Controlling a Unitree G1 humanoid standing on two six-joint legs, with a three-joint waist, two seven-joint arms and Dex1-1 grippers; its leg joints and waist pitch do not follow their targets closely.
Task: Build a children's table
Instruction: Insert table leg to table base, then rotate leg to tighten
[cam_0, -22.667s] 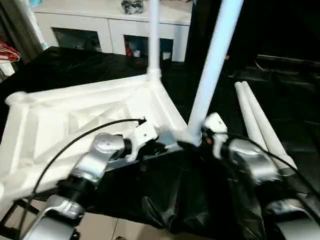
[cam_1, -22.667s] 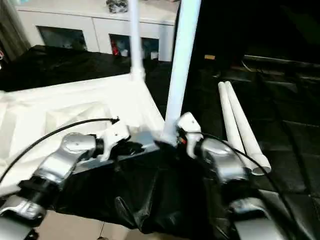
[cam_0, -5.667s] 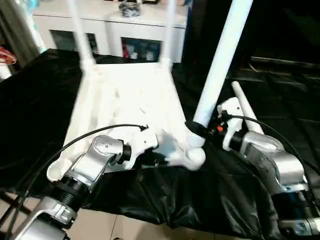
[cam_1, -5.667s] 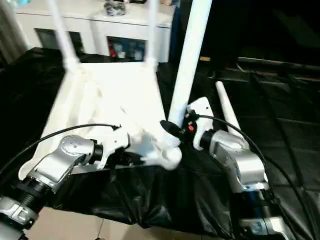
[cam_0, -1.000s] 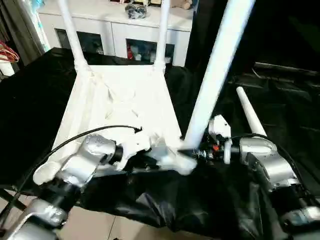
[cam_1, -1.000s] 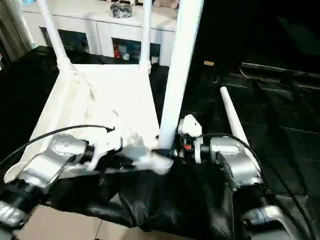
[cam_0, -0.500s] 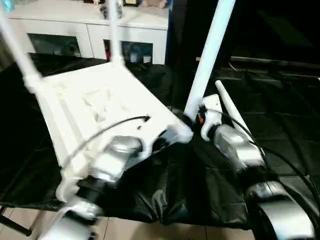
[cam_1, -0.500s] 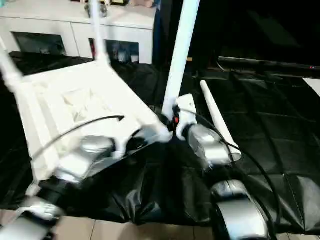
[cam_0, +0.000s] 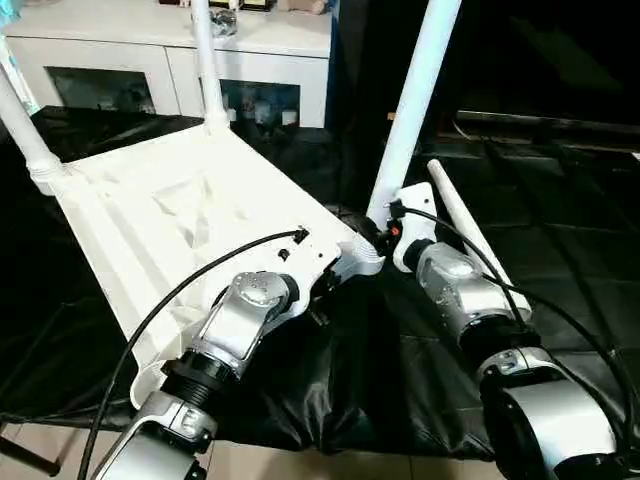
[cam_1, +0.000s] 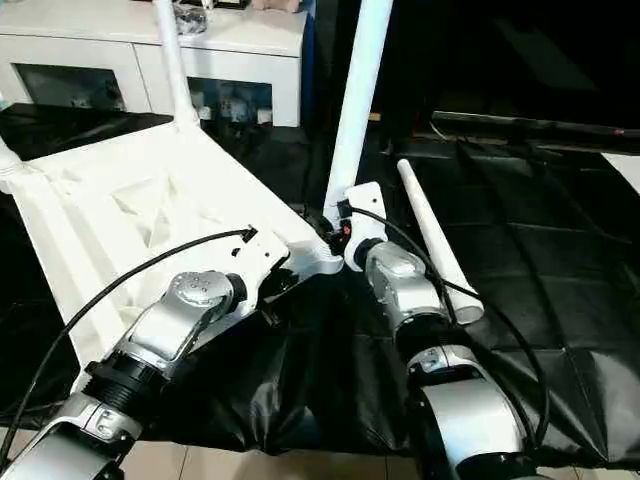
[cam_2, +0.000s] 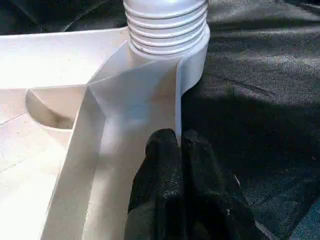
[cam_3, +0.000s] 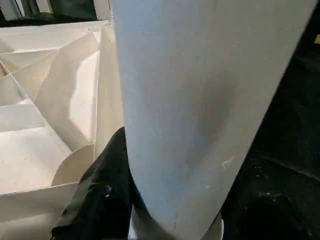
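Note:
The children's table's white tabletop (cam_0: 170, 220) lies upside down on black cloth, ribbed side up. Three white legs stand in its corner sockets: one at the far left (cam_0: 20, 120), one at the back (cam_0: 205, 60), and one at the near corner (cam_0: 412, 110). One more leg (cam_0: 465, 240) lies loose on the cloth to the right. My left gripper (cam_0: 325, 287) is shut on the tabletop's thin rim just beside the near corner socket (cam_2: 167, 30). At the foot of the near leg (cam_3: 190, 100), my right gripper (cam_0: 378, 235) is closed around it, one black finger (cam_3: 105, 190) showing beside it.
A white cabinet (cam_0: 150, 40) with glass doors stands behind the table. Black cloth (cam_0: 560, 230) covers the work surface and hangs over its front edge. Pale floor tiles (cam_0: 30, 450) show below that edge.
The tabletop has swung round, its far end going left, with both grippers keeping their hold. The head view has also shifted.

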